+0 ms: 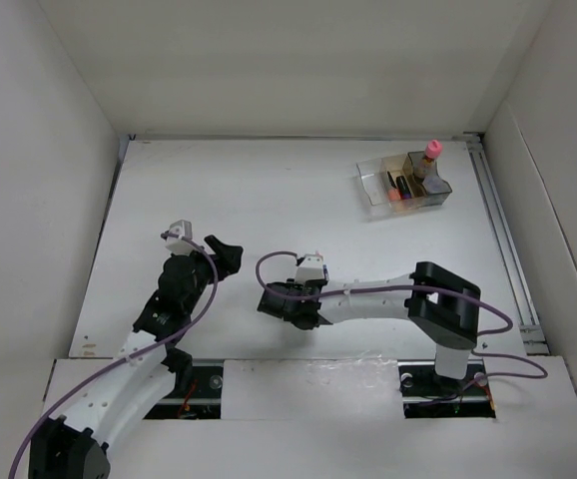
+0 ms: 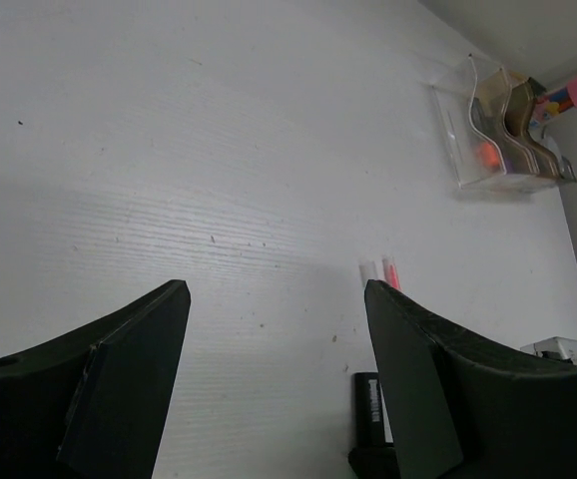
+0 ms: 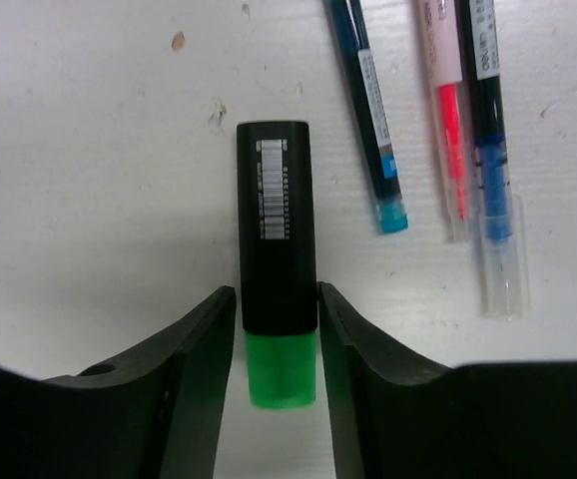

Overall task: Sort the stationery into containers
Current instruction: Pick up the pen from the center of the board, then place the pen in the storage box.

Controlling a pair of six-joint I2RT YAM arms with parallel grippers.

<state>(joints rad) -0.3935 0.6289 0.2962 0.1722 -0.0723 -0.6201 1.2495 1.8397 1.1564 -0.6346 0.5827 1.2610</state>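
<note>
"Reaching which way, the right arm point(image 1: 388, 297)?"

"Toward 9 o'clock in the top view. Its elbow is bent above the base at 5 o'clock, the forearm lies low over the white table point(image 1: 269, 190), and the right gripper point(image 1: 272, 303) sits near the table's middle."

"And the left arm point(image 1: 169, 299)?"

"It rises from 7 o'clock and leans toward 1 o'clock. The left gripper point(image 1: 221, 255) hangs near the right one, at its 10 o'clock. Its wrist camera shows the two dark fingers point(image 2: 129, 359) apart, with bare table between them."

"What is the right claw doing?"

"Its wrist view shows the fingers point(image 3: 204, 369) pressed against both sides of the stubby black highlighter with the green tip point(image 3: 277, 230), which lies flat on the table. The long axis runs 12 to 6 there: blunt black end with a barcode label at 12, green tip at 6, toward the wrist."

"Can the top camera see that?"

"No, the gripper covers it. The right wrist view also shows three thin pens point(image 3: 373, 130) lying side by side at the highlighter's 1 to 2 o'clock, roughly parallel to it. That view misses the small transparent plastic desk organiser point(image 1: 372, 183). The top view puts it at the table's 1 o'clock, well apart from both grippers, with a pink-capped bottle point(image 1: 430, 155) upright at its 1 o'clock corner."
</note>
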